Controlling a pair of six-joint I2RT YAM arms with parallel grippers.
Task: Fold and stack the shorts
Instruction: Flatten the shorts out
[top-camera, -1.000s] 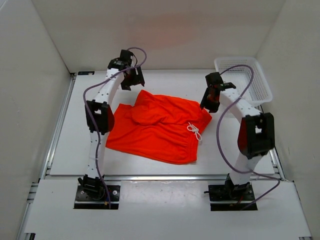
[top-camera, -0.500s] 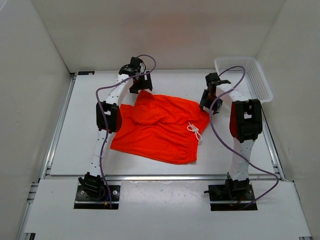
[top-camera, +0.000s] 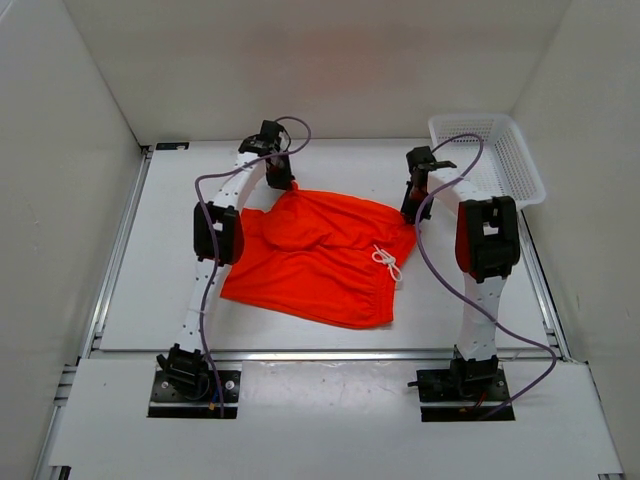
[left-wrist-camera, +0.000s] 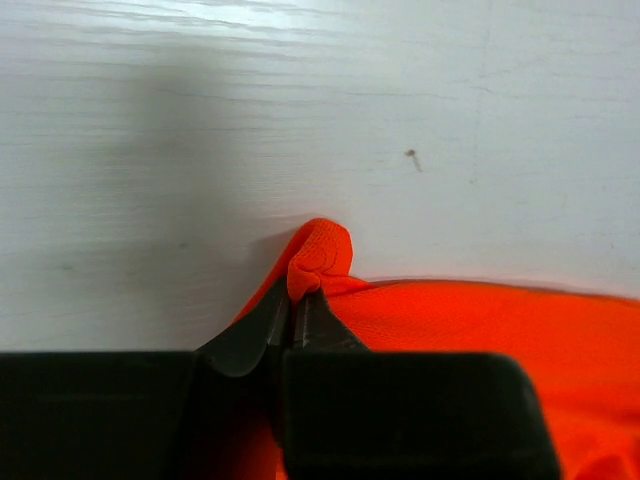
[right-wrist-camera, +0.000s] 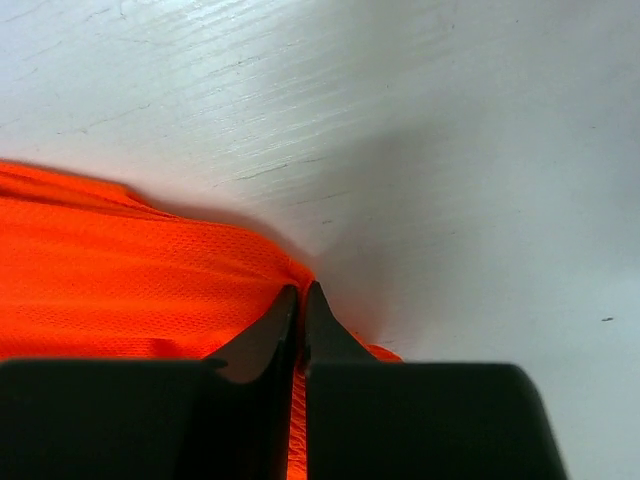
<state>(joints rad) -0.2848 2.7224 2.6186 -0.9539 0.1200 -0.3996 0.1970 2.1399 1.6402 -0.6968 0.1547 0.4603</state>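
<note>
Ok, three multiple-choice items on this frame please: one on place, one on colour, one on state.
1. Where does the white basket stand?
A. far right corner of the table
B. near left corner
C. between the arm bases

2. What colour is the drawstring of the shorts?
A. black
B. white
C. blue

3. How is the left gripper?
A. open above the table
B. shut on the basket
C. shut on a far corner of the shorts

1 A: the top view shows it far right.
2 B: a white cord lies on orange-red fabric.
3 C: its wrist view shows jaws pinched on bunched fabric.
</note>
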